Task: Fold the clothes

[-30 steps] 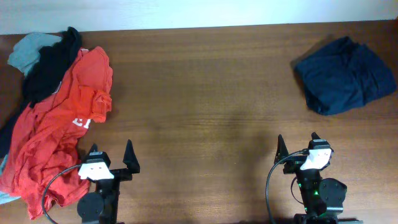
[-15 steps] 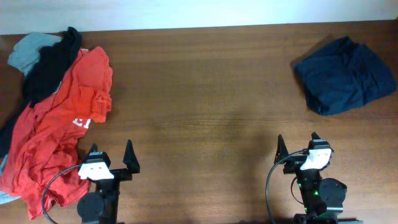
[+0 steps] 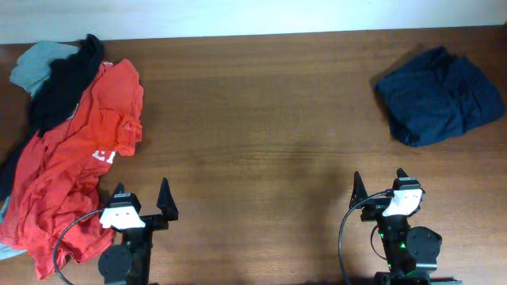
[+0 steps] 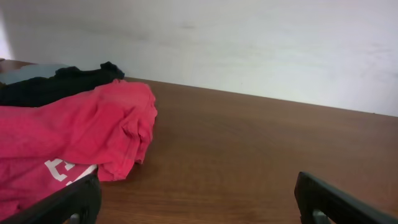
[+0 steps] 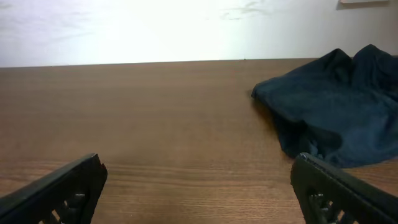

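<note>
The dark navy garment (image 3: 438,96) lies bunched and wrinkled at the table's far right; it also shows in the right wrist view (image 5: 336,112), ahead and to the right of the jaws. My right gripper (image 3: 379,190) is open and empty near the front edge, well short of the garment; its fingers frame bare wood in the right wrist view (image 5: 199,196). My left gripper (image 3: 142,198) is open and empty near the front left, with bare wood between its fingers in the left wrist view (image 4: 199,202).
A red shirt with white lettering (image 3: 67,170) sprawls at the left, also in the left wrist view (image 4: 74,137). A black garment (image 3: 67,79) and a grey-teal one (image 3: 36,65) lie at the far left corner. A white wall stands behind the table.
</note>
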Tool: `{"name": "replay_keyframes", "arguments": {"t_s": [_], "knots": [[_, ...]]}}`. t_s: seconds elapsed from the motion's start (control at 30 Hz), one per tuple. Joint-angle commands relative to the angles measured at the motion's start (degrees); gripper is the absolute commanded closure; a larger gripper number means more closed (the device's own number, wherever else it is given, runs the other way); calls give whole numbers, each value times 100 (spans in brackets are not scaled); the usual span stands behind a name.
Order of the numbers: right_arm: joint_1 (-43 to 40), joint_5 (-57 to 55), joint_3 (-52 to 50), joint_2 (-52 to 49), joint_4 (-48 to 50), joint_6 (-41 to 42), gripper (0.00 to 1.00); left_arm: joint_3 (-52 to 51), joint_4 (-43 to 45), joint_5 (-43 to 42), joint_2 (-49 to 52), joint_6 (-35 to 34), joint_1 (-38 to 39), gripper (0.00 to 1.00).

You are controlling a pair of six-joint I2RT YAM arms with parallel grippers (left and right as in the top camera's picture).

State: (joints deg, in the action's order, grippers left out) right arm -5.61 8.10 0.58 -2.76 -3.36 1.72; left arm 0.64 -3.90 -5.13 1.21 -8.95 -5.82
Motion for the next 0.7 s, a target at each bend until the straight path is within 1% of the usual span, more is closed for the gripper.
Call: {"name": "replay_keyframes", "arguments": {"t_s": [0.0,0.67], "knots": [[-42,74,-26,7,-28,22,2,-13,-44,26,-55,111,-35,1],[-42,74,-26,7,-28,22,2,-13,-44,26,-55,111,-35,1]]}}
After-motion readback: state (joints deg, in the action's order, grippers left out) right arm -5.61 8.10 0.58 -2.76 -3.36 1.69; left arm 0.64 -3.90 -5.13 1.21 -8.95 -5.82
